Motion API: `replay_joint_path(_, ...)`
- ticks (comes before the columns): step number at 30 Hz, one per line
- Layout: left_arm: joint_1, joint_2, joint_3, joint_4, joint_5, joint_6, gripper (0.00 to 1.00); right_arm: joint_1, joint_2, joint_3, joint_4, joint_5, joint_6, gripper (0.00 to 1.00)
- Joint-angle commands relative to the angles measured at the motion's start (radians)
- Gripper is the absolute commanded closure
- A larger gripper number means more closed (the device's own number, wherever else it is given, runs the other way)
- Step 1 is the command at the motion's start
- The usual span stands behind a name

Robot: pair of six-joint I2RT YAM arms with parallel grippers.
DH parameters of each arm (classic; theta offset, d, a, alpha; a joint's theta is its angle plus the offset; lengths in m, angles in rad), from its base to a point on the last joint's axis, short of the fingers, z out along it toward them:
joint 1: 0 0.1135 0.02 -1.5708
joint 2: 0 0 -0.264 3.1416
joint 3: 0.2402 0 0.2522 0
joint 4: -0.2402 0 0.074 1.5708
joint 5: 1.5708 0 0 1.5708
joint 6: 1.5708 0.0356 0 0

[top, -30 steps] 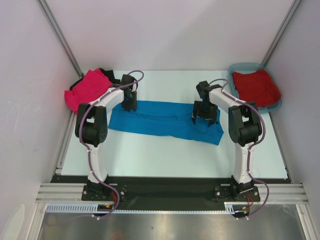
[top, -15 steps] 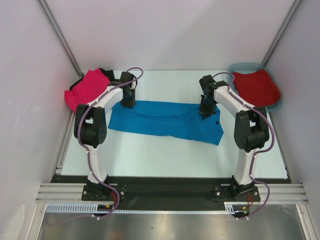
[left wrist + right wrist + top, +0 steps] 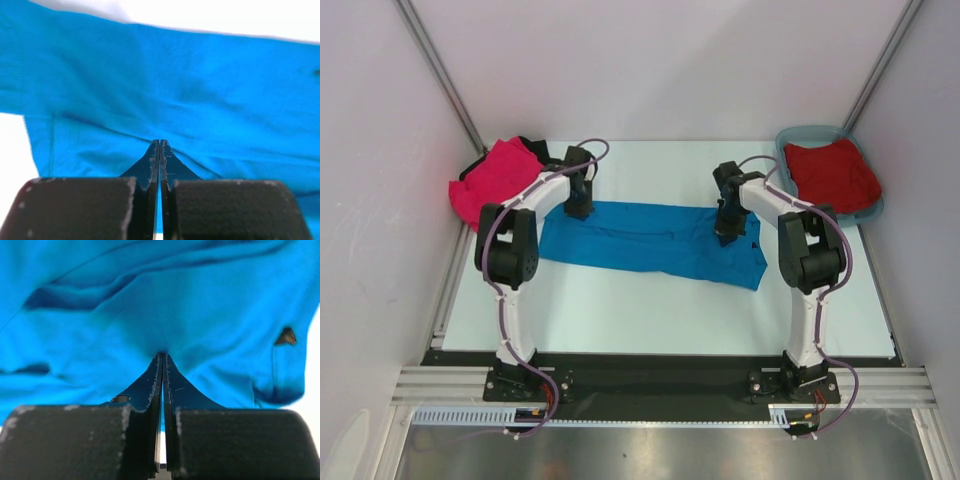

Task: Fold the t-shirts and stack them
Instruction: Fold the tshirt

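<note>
Cloth is pinched at two points inside its edges: the blue shirt is spread as a long band across the middle of the table, with its far edge nearly straight and its near edge sloping down toward the right corner. The left gripper is set in from the edges, near the left end of the band, its jaws pressed together with a crease of blue fabric drawn up to the tips. The right gripper is placed in the middle of the band's width, near the right end, its jaws likewise closed, and the fabric there is puckered into folds that run to the tips (a small dark mark by the hem is too blurred to be named). A wide strip of tabletop is seen between the shirt's near edge and the arm bases, and a narrower strip behind its far edge. The pink shirt is heaped at the far left corner, overhanging the table's left edge, with the black shirt partly hidden behind it; both are near the left gripper but apart from it. The red shirt is held in the tub at the far right corner, apart from the blue shirt's right end.
</note>
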Motion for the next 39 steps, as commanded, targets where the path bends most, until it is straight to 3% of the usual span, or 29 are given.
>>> replay_joint_path(1,-0.006,0.03,0.055,0.011,-0.008,0.007,1.0,0.006,0.033,0.021,0.028,0.02,0.002,1.0)
replay_joint_path(14,0.011,0.151,0.13,-0.03,-0.008,-0.002,1.0,-0.004,0.093,0.055,0.008,0.053,-0.003,1.0)
replay_joint_path(23,0.012,0.182,0.113,-0.188,0.057,-0.055,1.0,-0.018,0.177,0.179,-0.059,0.081,0.015,1.0)
replay_joint_path(39,-0.035,0.038,-0.193,-0.231,0.172,-0.064,1.0,-0.026,0.387,0.492,-0.162,0.037,0.002,1.0)
